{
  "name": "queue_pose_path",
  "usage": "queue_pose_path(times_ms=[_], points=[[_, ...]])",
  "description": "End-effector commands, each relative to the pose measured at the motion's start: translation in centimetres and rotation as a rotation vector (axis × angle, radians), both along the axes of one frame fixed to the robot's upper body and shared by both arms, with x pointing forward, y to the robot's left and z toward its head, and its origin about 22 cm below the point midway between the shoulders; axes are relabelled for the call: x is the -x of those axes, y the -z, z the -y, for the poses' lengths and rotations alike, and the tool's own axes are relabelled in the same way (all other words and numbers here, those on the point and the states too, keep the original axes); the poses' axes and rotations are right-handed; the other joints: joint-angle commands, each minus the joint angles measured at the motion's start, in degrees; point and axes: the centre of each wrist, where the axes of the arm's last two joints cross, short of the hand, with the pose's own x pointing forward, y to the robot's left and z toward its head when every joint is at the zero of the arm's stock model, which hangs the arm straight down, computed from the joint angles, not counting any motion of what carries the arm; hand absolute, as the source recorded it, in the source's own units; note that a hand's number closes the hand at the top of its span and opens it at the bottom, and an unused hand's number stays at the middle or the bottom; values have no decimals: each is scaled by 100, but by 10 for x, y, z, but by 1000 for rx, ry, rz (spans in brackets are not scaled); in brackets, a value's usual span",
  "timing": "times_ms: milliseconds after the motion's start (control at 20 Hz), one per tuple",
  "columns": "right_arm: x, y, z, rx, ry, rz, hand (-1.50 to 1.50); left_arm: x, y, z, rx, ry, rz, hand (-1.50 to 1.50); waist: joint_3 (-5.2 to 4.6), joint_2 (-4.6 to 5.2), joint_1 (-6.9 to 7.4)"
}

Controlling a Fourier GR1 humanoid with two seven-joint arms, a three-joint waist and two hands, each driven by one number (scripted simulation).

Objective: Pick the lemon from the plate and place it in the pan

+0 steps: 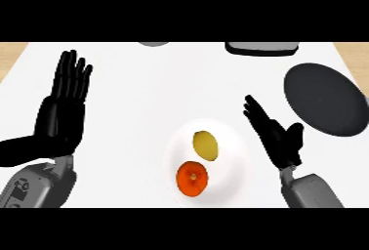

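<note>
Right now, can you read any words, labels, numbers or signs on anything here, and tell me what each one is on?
No readable text anywhere.
Left forearm casing: small dark markings, too blurred to read.
Lemon, orange, white plate, dark pan: no markings.
Grey objects at the far edge: no label visible.

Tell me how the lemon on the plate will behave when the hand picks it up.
The lemon looks smooth and rounded, so it may roll on the white plate if nudged. It seems stiff, unlikely to deform. The orange lies close beside it, so the right hand, open now, could bump that too.
</note>
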Motion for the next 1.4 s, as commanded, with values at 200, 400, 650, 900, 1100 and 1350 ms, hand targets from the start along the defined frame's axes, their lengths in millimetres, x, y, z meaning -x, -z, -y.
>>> queue_pose_path(times_ms=[200,400,650,900,1100,1350], points=[[-22,-35,-52,4,-704,131,150,-2,24,-24,-124,-34,-171,0,225,206,536],[-43,-50,-20,99,-707,453,-150,-2,41,-40,-155,-72,-306,0,222,141,151],[-68,-66,55,210,-599,671,-150,-6,40,-52,-169,-81,-331,0,209,116,69],[-100,-132,97,374,-696,703,-150,-9,38,-40,-175,-71,-325,0,199,93,114],[-100,-177,82,615,-855,694,-150,-14,42,-54,-162,-99,-337,0,187,65,20],[-111,-209,58,665,-859,670,-150,-13,42,-27,-164,-84,-333,0,193,53,-2]])
